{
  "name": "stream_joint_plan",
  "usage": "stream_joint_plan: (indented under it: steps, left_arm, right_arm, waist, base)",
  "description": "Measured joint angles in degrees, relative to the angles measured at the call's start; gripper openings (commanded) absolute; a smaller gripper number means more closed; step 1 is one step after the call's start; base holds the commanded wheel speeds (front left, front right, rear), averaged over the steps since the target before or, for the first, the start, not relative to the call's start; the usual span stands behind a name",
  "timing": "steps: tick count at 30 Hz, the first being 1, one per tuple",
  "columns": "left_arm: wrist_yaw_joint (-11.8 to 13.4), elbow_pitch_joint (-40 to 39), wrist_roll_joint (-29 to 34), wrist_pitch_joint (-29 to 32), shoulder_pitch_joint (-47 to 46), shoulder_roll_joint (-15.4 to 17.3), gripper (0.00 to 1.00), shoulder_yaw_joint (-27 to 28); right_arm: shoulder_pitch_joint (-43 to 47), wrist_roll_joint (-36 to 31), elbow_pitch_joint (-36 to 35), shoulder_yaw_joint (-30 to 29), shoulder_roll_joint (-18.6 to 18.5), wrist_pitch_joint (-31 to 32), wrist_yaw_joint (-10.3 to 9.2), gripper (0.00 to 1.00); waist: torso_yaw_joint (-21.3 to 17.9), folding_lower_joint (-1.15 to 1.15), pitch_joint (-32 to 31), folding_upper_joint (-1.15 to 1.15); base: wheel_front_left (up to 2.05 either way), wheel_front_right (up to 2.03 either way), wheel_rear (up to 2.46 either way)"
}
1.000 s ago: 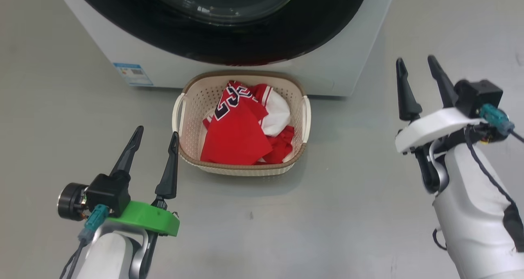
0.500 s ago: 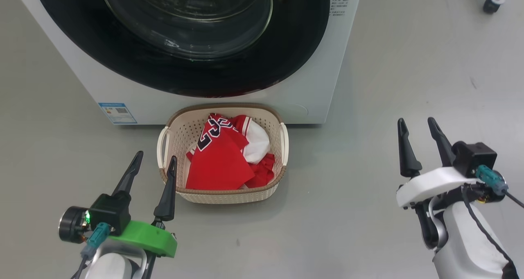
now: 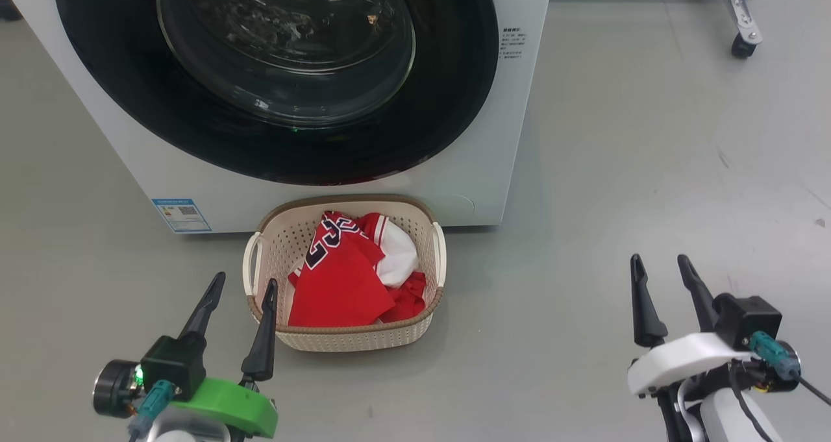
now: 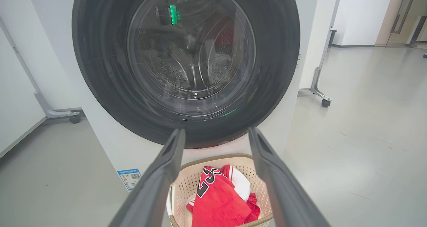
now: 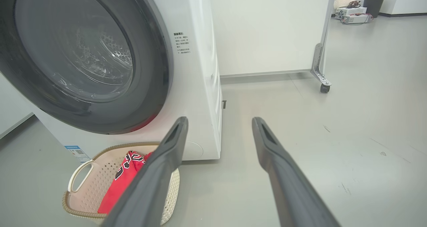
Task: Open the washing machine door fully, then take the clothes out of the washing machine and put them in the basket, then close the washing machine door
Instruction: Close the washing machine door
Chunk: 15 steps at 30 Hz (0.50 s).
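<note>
Standing on the grey floor (image 3: 617, 234), the washing machine (image 3: 513, 137) is being cut off at its top and left by the edge of the head view. The washing machine door (image 3: 454, 104) is lying shut against the white front. Reflections are sliding over its glass window (image 4: 190, 50), so what is in the steel drum behind it is hard to make out. A wheeled metal frame (image 3: 740, 36) is standing to the machine's right, well apart from both arms.

The basket (image 3: 350, 339) is sitting on the floor just in front of the machine, below the door, and the clothes (image 3: 337, 289) are lying heaped inside it, the red jersey's numerals facing up. A white patch is showing beside the red.

The left end effector (image 3: 247, 278) is hanging open, its 2 fingers spread and gripping nothing. Its inner finger is crossing the basket's near left corner in the head view, and whether they are touching cannot be told. The right end effector (image 3: 658, 257) is also standing open and empty, well to the basket's right. In the right wrist view, 1 of its fingers (image 5: 156, 173) is hiding part of the basket. A small blue label (image 3: 180, 215) is sticking to the machine's lower left corner, its print too small to read.
</note>
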Motion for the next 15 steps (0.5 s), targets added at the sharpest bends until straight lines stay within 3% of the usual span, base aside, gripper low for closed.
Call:
stream_joint_plan:
  steps: [15]
  left_arm:
    - [0.2, -0.9, -0.6, 0.1, 2.5, 0.1, 1.00, 0.0]
  right_arm:
    - [5.8, 0.0, -4.9, 0.5, 0.1, 0.0, -1.02, 1.00]
  waist:
    - [-0.5, 0.00, -2.0, 0.00]
  base:
    - [0.00, 0.00, 0.00]
